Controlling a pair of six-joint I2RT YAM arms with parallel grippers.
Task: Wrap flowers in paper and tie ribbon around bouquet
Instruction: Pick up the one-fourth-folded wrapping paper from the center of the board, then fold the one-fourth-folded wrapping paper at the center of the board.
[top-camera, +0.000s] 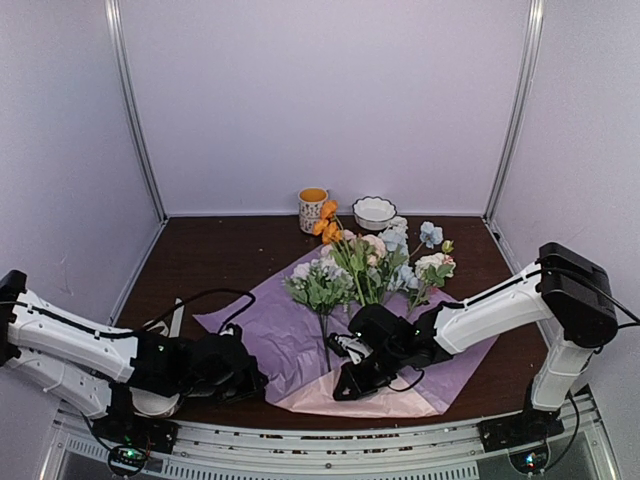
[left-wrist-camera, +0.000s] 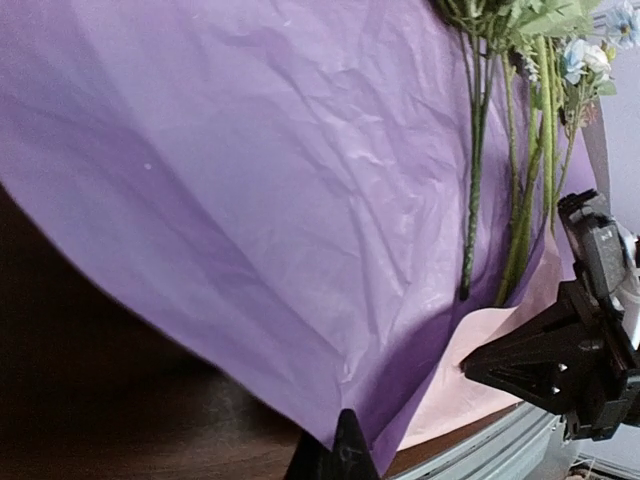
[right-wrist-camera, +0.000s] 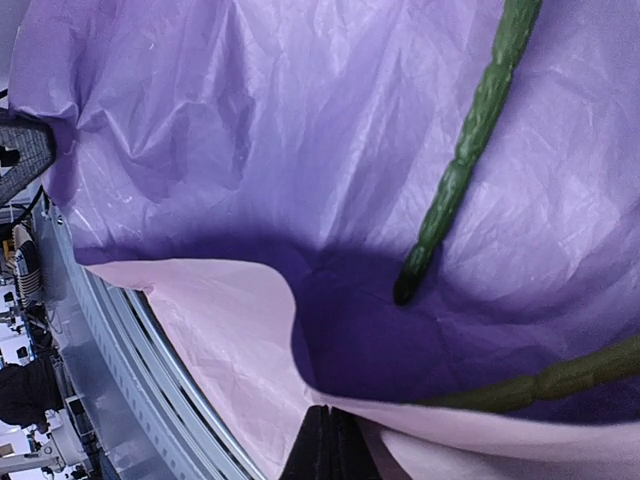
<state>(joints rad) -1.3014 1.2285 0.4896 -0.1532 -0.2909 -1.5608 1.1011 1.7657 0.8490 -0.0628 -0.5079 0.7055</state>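
Dark table (top-camera: 220, 260); paper (top-camera: 280, 340) edge pinched in left end effector (left-wrist-camera: 345, 445).

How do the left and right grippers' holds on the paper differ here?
The left gripper pinches the paper at its near-left corner, lilac face up; the right gripper pinches the near edge curled up pink, close to the flower stems. Both are shut on the paper, low over the table.

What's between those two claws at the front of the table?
Only the paper, lilac side up, pink near edge curled over, with one flower stem tip resting on it. The top view shows this between left gripper and right gripper.
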